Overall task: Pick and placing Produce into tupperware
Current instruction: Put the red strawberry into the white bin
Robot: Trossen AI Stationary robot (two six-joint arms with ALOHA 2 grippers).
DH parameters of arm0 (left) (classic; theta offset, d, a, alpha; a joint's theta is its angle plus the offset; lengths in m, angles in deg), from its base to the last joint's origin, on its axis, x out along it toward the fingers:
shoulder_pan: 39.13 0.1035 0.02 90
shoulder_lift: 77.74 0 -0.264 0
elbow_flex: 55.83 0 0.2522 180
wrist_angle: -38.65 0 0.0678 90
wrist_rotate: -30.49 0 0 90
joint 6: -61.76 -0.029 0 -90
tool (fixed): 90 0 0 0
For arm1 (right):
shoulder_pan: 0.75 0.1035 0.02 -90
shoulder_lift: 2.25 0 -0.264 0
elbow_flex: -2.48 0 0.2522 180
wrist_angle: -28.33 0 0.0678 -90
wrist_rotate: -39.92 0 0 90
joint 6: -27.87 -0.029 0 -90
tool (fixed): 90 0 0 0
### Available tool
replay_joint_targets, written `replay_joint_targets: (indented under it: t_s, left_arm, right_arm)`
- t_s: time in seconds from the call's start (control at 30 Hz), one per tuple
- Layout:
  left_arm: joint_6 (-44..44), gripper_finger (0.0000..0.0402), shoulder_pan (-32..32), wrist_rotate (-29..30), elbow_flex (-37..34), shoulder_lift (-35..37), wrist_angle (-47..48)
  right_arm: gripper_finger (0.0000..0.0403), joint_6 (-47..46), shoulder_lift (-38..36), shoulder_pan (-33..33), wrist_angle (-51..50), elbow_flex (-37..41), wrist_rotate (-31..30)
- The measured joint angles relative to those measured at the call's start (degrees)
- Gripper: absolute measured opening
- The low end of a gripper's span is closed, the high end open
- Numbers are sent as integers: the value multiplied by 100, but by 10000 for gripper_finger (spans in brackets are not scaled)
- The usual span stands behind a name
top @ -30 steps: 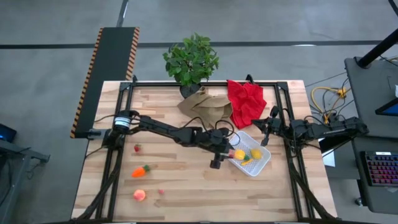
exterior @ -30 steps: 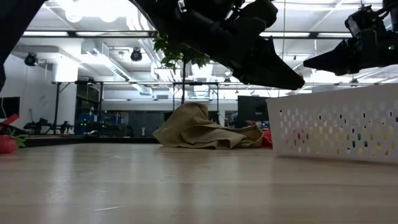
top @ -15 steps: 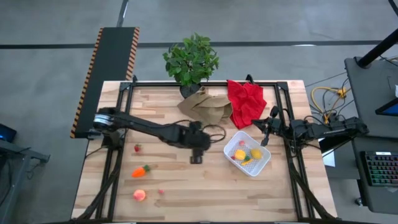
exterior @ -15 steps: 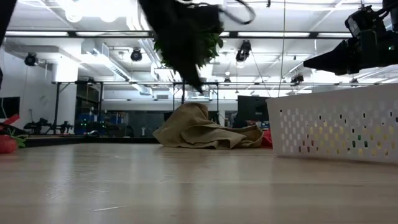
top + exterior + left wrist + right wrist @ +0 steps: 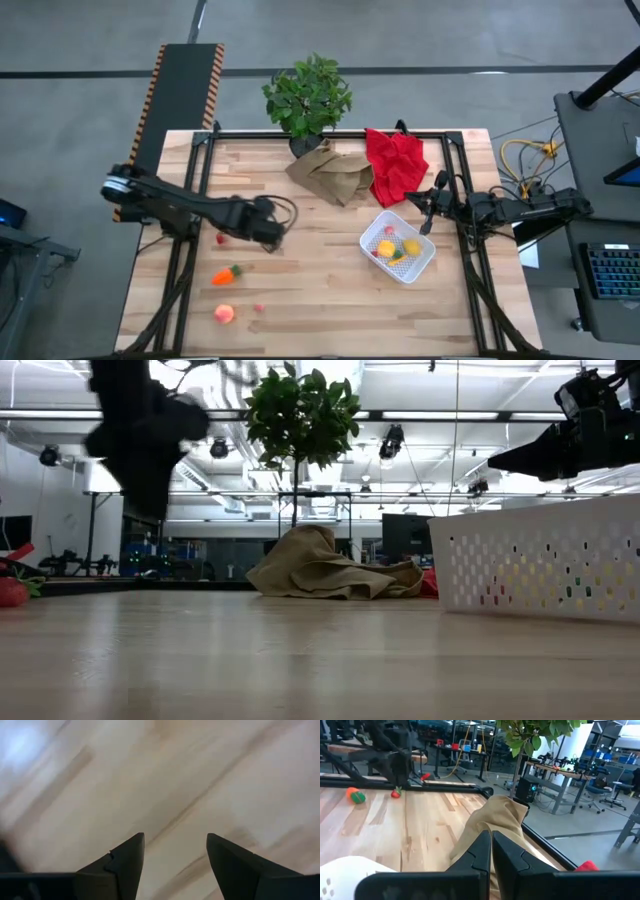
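Two arms are sharing the counter [image 5: 330, 290]. The left gripper [image 5: 268, 232], jaws apart and holding nothing, is hanging near the berry [image 5: 221, 238], with the carrot [image 5: 227, 274] just past it. I think it needs to drop down and pinch one for the tub [image 5: 422, 265]. The right gripper [image 5: 433, 205], jaws together, is waiting beside the tub.

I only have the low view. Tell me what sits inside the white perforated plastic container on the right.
Observer: From above, the white square plastic container holds several toy pieces, yellow and red ones among them.
Operator: Report the left gripper's fingers.
Observer: The left gripper is open, with nothing between its fingers and only bare wooden tabletop beneath.
Operator: List the produce outside the container.
Observer: An orange toy carrot with a green top, a pink-orange toy peach and a small red berry lie on the table's left side.
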State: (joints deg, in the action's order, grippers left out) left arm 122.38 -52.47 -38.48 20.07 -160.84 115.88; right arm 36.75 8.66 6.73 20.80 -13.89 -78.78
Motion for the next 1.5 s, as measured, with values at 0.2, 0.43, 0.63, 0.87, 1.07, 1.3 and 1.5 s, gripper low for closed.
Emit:
replay_joint_targets:
  t_s: [0.2, 0.43, 0.63, 0.87, 1.07, 1.3, 1.5]
  left_arm:
    - [1777, 201, -3, -471, -972, 554, 134]
    - [2948, 201, -34, -1055, -1496, 622, 988]
    - [3190, 201, -66, -1197, -1608, 554, 1051]
    - [3215, 201, -72, -1414, -1845, 347, 1044]
    - [3211, 201, -73, -1624, -2010, 175, 790]
    - [3206, 201, -161, -1631, -2065, -67, 421]
    - [3204, 201, -190, -1640, -2148, -251, 224]
  right_arm:
    - [9, 13, 0, 1, 16, 0, -15]
    - [9, 13, 0, -1, 12, 0, -136]
    - [9, 13, 0, 0, 7, 0, -140]
    - [9, -9, 4, 0, 1, 0, -140]
    - [9, -28, 9, 1, -4, 1, -138]
    - [9, -28, 9, -1, -4, 1, -138]
    - [9, -28, 9, 1, -4, 2, -138]
